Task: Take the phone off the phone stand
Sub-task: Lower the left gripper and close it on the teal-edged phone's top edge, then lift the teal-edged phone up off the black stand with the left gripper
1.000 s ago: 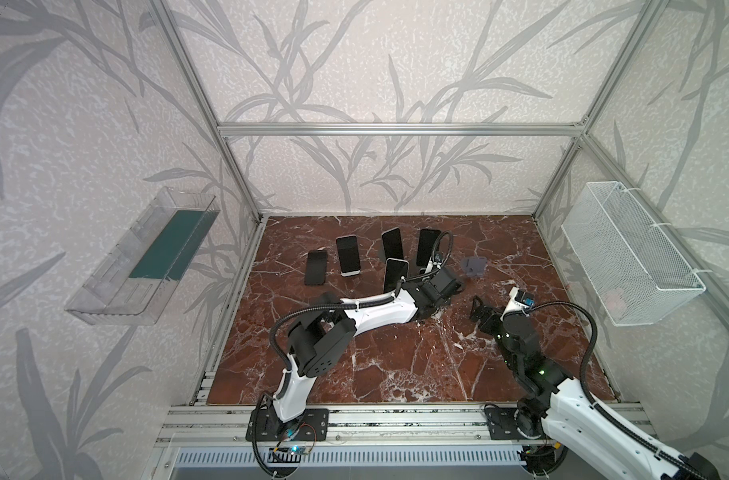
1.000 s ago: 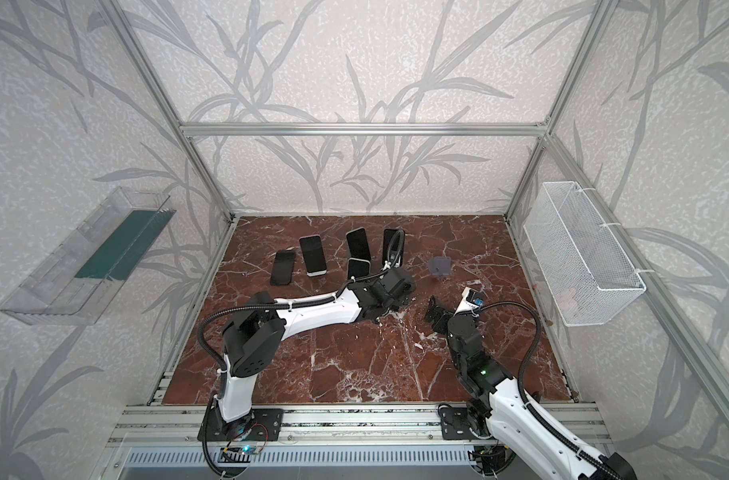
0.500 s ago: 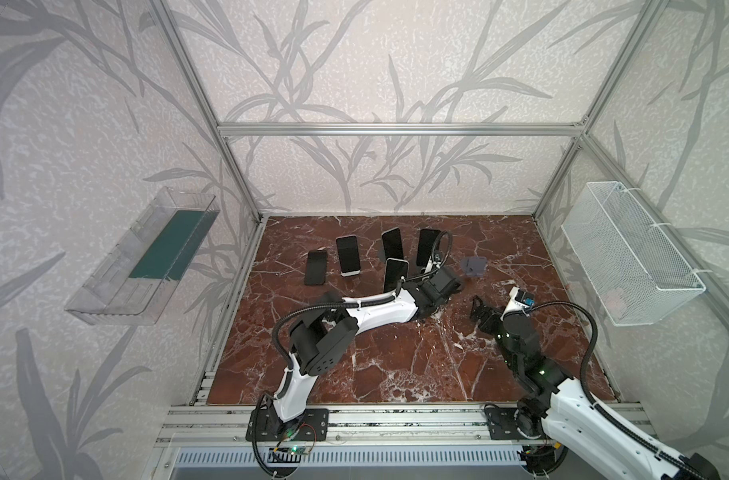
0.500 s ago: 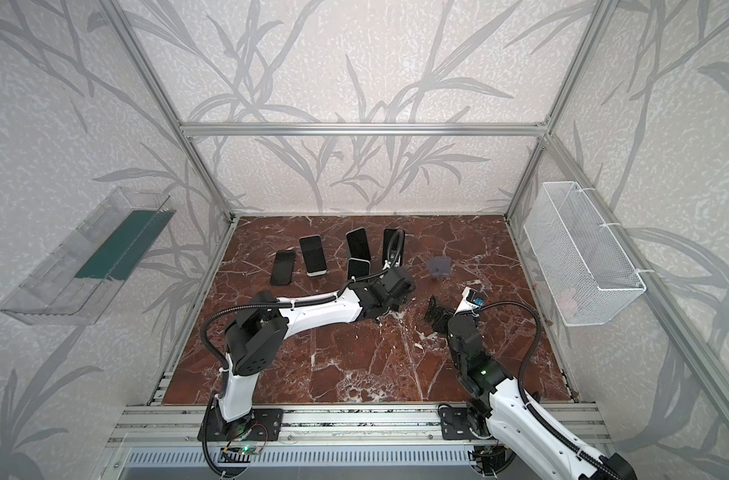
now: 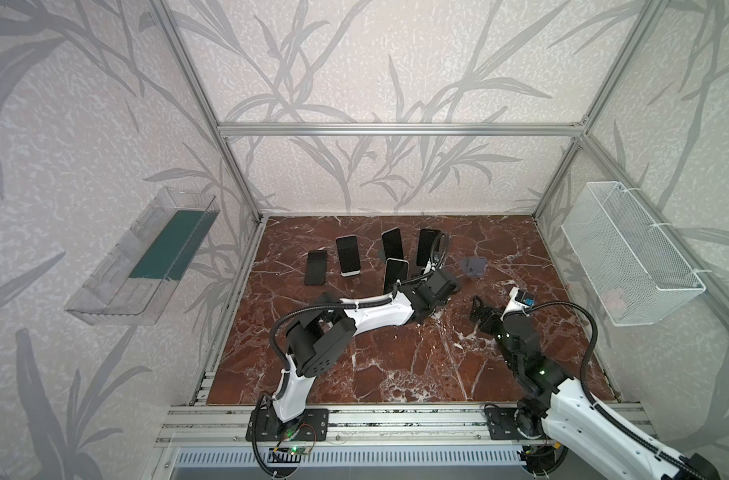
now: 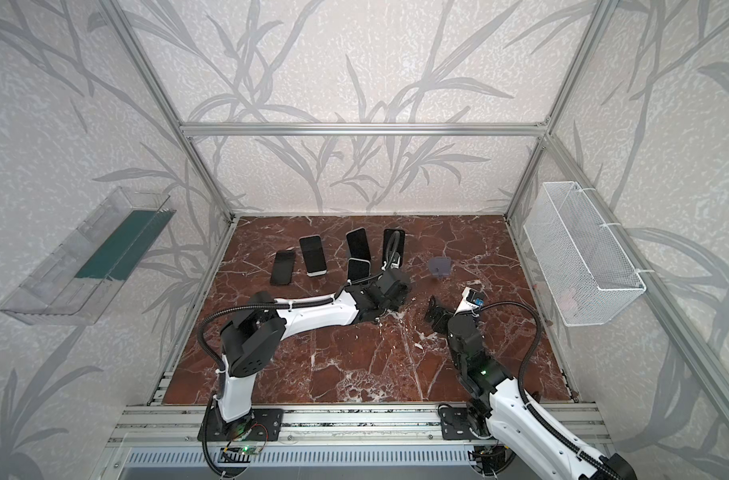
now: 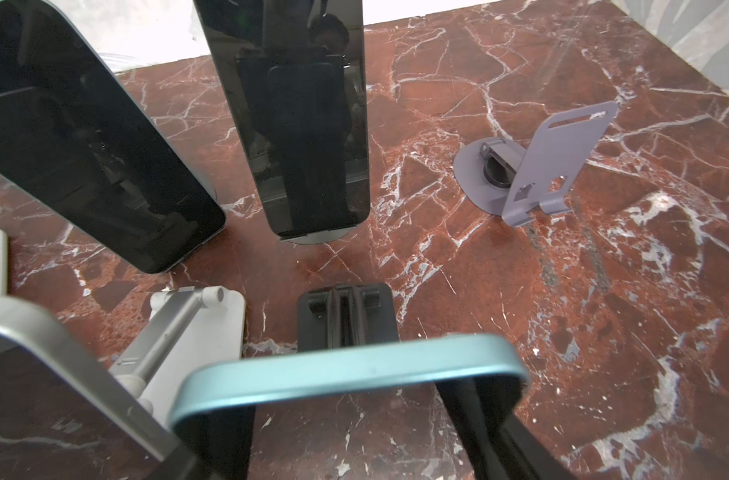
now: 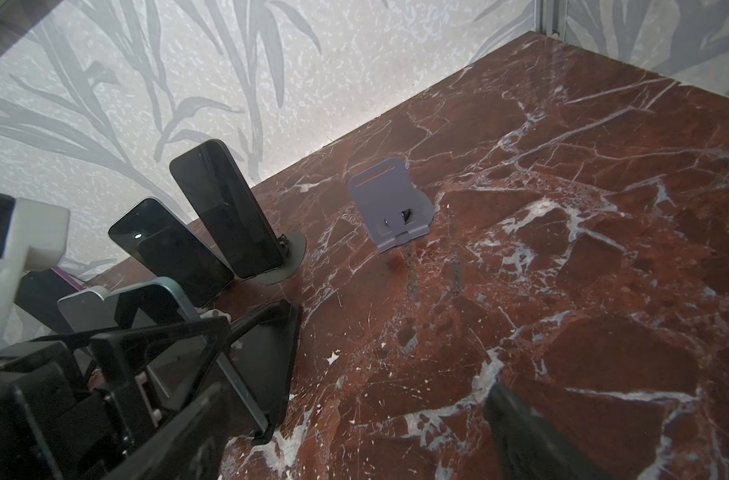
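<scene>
A phone (image 7: 350, 365) with a teal-blue rim leans on a black phone stand (image 7: 346, 320). My left gripper (image 7: 350, 415) is shut on the phone, one black finger (image 7: 213, 440) on each long side just under its top edge. The right wrist view shows the phone (image 8: 175, 299) with its lower end still in the stand (image 8: 271, 353). In both top views the left gripper (image 5: 441, 282) (image 6: 391, 286) hides the phone. The right gripper (image 5: 479, 307) (image 6: 433, 309) (image 8: 360, 457) hangs open to the stand's right, holding nothing.
Other phones stand propped behind and left of the grip (image 5: 392, 245) (image 5: 427, 247) (image 5: 396, 274). One lies flat (image 5: 316, 268) (image 5: 348, 255). An empty grey stand (image 5: 473, 266) (image 7: 553, 158) sits to the right. A wire basket (image 5: 628, 257) and a clear bin (image 5: 146, 257) hang on the side walls.
The left gripper's fingers have closed onto the phone's sides. Both arms have stayed almost where they were.
</scene>
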Controlling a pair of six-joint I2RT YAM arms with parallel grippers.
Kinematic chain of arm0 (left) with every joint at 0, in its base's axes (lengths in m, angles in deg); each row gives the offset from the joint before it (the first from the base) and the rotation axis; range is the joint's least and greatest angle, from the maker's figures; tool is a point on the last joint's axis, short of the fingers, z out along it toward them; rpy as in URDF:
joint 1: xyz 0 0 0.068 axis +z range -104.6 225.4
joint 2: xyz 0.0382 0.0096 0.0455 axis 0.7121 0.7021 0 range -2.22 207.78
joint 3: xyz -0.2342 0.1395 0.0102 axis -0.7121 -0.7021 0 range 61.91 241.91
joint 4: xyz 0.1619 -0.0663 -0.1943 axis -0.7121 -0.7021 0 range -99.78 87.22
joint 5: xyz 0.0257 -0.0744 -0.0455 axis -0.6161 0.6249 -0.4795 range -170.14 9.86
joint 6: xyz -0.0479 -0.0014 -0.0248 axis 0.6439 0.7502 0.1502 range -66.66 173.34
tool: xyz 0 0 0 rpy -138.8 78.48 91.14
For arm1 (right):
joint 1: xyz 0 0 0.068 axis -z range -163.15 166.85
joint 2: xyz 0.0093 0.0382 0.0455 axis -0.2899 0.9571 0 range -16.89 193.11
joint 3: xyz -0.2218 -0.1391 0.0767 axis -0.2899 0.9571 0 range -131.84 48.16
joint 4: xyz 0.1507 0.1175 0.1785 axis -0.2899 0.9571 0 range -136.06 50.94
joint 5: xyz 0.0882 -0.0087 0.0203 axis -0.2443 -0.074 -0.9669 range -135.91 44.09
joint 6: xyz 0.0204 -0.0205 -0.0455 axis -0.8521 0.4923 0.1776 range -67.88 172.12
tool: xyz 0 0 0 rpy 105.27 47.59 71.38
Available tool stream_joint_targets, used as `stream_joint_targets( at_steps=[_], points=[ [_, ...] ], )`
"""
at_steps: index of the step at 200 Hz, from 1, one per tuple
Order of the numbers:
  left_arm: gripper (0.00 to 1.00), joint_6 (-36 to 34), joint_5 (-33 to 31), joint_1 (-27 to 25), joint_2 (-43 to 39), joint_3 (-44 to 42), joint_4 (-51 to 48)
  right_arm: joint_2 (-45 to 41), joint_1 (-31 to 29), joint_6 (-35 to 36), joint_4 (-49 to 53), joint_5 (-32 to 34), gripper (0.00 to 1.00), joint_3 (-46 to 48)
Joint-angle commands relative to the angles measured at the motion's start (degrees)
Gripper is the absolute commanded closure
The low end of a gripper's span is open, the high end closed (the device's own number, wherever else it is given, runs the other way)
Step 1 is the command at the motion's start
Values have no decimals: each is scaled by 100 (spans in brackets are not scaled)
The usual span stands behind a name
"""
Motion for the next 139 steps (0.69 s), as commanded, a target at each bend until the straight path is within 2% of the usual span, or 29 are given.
stream_joint_targets(
  at_steps=[1,36,91,139],
  points=[
    [32,-115,415,-28,-392,-176,523,-52,-22,60,-21,26,5,-188],
    [34,-213,709,-28,-634,-209,591,26,-22,61,-30,-14,5,-218],
    [34,-393,739,-28,-1013,-305,579,7,-21,62,-21,-26,5,-225],
    [34,-851,268,-18,-1768,-743,775,-77,-21,66,23,-10,5,-211]
  ],
)
